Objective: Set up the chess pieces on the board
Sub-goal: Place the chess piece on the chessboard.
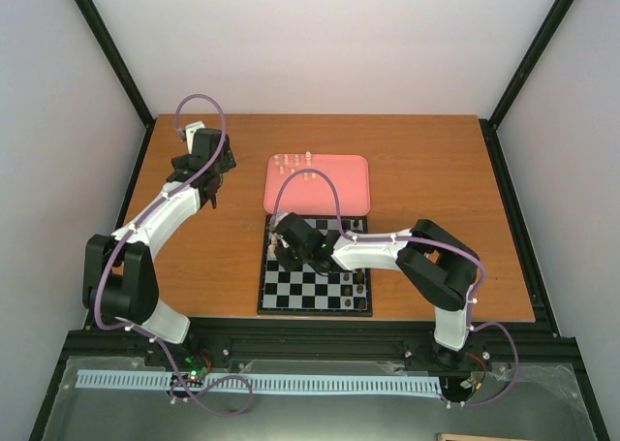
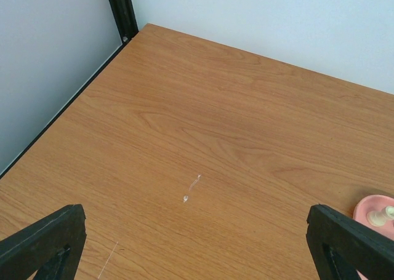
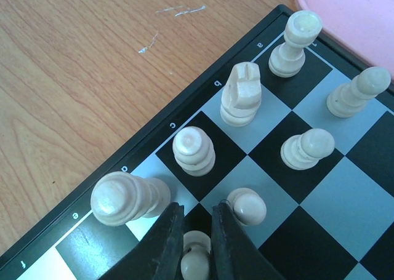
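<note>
The board point(image 1: 291, 302) lies at the table's middle front, and in the right wrist view point(image 3: 345, 188) I see its far left corner. Several cream chess pieces stand there: a rook point(image 3: 297, 40), a knight point(image 3: 241, 92), a bishop point(image 3: 193, 149), a tall piece point(image 3: 123, 197) and pawns point(image 3: 308, 148). My right gripper point(image 3: 197, 215) is shut on a cream pawn point(image 3: 196, 261) over a black square in the second row; it also shows in the top view point(image 1: 281, 252). My left gripper point(image 2: 197, 249) is open and empty over bare table, left of the tray in the top view point(image 1: 208, 194).
A pink tray point(image 1: 334, 184) behind the board holds several more cream pieces point(image 1: 294, 160); its corner with one piece point(image 2: 381, 215) shows in the left wrist view. Dark pieces point(image 1: 354, 286) stand on the board's near right. Black frame posts and white walls enclose the table.
</note>
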